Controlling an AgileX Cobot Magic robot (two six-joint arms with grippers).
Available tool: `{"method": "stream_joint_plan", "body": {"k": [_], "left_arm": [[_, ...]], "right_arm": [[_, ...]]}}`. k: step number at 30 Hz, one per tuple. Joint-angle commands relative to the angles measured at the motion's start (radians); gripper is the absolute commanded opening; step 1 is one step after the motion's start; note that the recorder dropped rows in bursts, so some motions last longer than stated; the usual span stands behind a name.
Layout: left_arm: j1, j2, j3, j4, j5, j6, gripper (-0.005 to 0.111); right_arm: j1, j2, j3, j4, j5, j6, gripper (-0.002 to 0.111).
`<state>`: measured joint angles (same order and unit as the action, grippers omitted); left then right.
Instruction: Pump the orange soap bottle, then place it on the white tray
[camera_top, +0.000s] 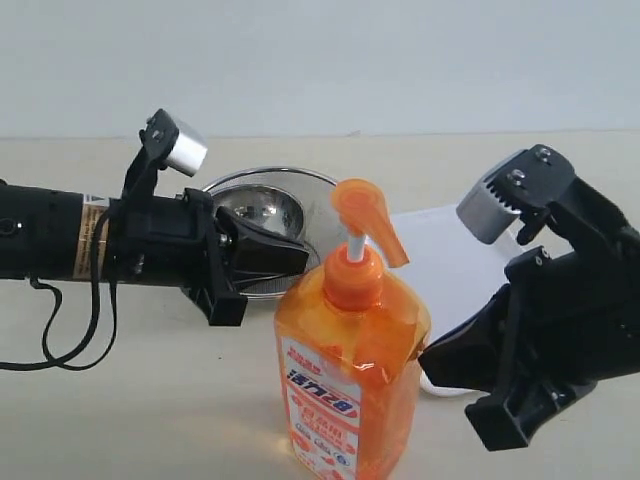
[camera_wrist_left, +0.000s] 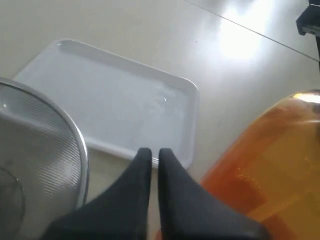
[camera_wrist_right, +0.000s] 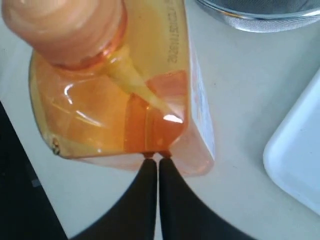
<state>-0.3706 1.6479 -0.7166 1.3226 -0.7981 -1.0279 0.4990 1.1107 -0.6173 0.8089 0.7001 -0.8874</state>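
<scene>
The orange soap bottle (camera_top: 350, 390) stands upright at the table's front middle, its pump head (camera_top: 368, 225) raised on the white stem. My left gripper (camera_top: 300, 258) is shut and empty, and it hovers just left of the bottle's neck. In the left wrist view the left gripper (camera_wrist_left: 155, 152) points over the near rim of the white tray (camera_wrist_left: 100, 100), with the bottle (camera_wrist_left: 270, 165) beside it. My right gripper (camera_top: 425, 360) is shut and empty too. In the right wrist view the right gripper (camera_wrist_right: 157, 161) has its tips right at the bottle's (camera_wrist_right: 110, 100) side wall. The white tray (camera_top: 450, 250) lies behind the bottle, to the right.
A round steel bowl (camera_top: 265, 205) sits behind the left gripper, next to the tray. Its rim also shows as the bowl (camera_wrist_left: 40, 150) in the left wrist view and the bowl (camera_wrist_right: 260, 12) in the right wrist view. The tray's corner (camera_wrist_right: 300, 150) lies close to the bottle.
</scene>
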Motion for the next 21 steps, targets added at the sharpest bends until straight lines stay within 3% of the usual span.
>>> {"method": "stream_joint_plan", "body": {"k": [1, 12, 21], "left_arm": [[0.001, 0.003, -0.005, 0.045, -0.049, 0.006, 0.005], [0.001, -0.005, -0.005, 0.218, -0.067, -0.158, 0.005], [0.001, -0.044, -0.005, 0.245, -0.115, -0.183, 0.005]], "right_arm": [[0.0, -0.005, 0.004, 0.005, -0.037, -0.012, 0.0], [0.0, 0.018, 0.004, 0.003, -0.115, -0.026, 0.0], [0.0, 0.085, -0.025, 0.029, -0.12, -0.057, 0.0]]}}
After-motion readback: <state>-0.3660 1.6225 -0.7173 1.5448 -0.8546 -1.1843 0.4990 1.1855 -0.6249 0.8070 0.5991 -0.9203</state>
